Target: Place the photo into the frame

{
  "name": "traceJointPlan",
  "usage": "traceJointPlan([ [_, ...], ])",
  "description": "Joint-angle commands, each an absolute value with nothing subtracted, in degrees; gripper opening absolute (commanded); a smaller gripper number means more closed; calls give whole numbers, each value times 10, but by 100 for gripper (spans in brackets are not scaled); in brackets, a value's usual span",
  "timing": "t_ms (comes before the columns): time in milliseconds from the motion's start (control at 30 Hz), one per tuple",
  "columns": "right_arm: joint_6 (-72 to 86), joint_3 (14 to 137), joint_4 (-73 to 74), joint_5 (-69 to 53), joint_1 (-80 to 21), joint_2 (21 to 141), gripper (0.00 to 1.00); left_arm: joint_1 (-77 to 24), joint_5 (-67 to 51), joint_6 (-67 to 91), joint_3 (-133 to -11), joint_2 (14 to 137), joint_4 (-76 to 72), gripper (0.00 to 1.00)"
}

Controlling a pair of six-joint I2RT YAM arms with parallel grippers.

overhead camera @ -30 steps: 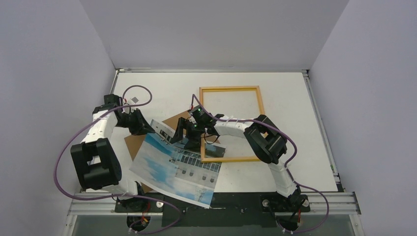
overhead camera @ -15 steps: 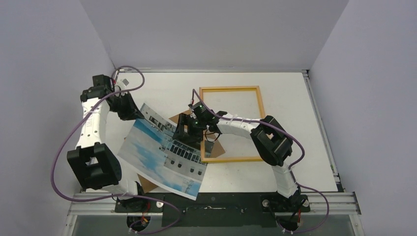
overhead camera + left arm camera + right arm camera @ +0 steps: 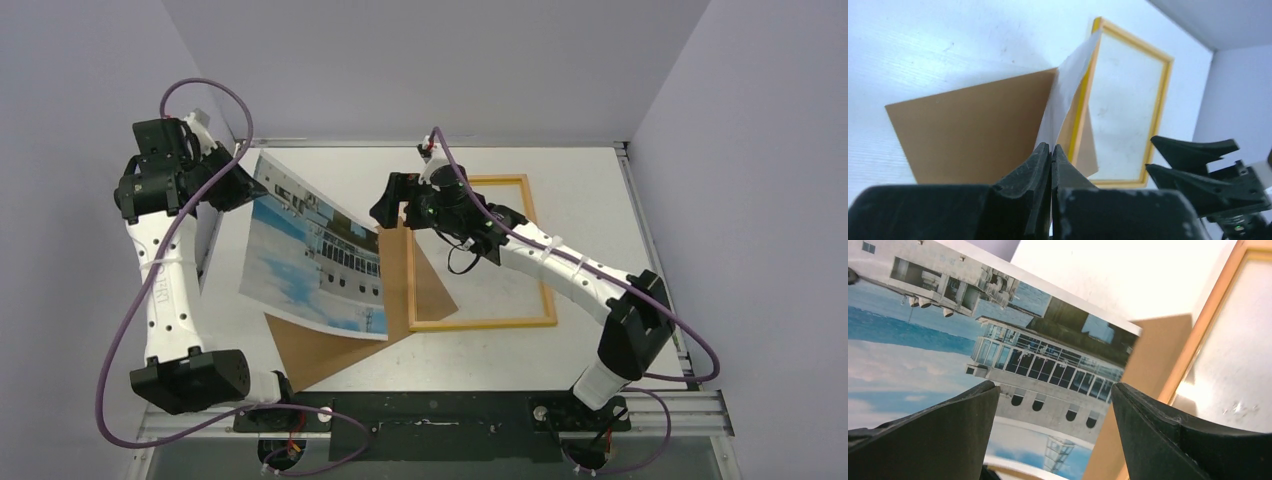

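Top external view: compared with one second earlier, the left arm has risen from the middle left to the upper left of the picture, and the photo [image 3: 310,255] has gone up with it. Earlier the print lay low at the lower centre, drooping toward the near edge of the table [image 3: 600,200]; now it hangs from its upper left corner and slopes down to the lower right, picture side up. Its lower edge lies over the brown backing board [image 3: 315,355], left of the frame [image 3: 480,324] and outside it. More of the board is uncovered than before. One of its corners reaches past the frame's left rail into the opening, with the rail showing on top. The frame has kept its place, flat at centre right. The left gripper [image 3: 240,183] is pinched tight on the photo's edge; in the left wrist view the fingertips [image 3: 1043,155] meet on the white back of the sheet. The right gripper [image 3: 383,212], earlier down beside the frame's left rail at the photo's edge, now sits higher in the picture, near the frame's upper left corner. It stands wide and holds nothing, with the print's right edge before it in the right wrist view. The left arm stands tall and nearly upright, its wrist bent toward the centre. The right arm stretches long and diagonal from lower right to upper centre, crossing above the frame.
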State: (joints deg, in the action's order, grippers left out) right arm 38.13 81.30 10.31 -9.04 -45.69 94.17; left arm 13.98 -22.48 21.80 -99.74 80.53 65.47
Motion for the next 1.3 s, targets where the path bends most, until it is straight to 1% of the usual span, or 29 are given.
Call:
traceJointPlan([
  [0,300,783,22,-6,-482,909,85,144,-208,345,-1032,764,581,0],
  [67,274,774,-17,-5,-498,900,85,144,-194,381,-1033,759,561,0],
  [300,137,769,-67,-40,-568,889,85,144,-183,473,-1009,750,497,0],
  [367,111,734,-123,-64,-576,871,85,144,-177,484,-1006,750,495,0],
  [500,24,607,-300,-100,-601,819,85,145,-170,506,-1004,751,488,0],
  [633,-73,577,-298,-83,-648,812,85,145,-158,527,-994,741,466,0],
  [800,-146,585,-356,-9,-702,865,84,145,-140,529,-1011,745,481,0],
  [900,-162,593,-420,70,-724,914,84,145,-135,539,-1008,744,483,0],
  [1133,-184,627,-476,119,-740,1003,84,144,-110,553,-1000,740,491,0],
  [1267,-198,640,-514,147,-739,1042,82,143,-107,558,-998,740,498,0],
])
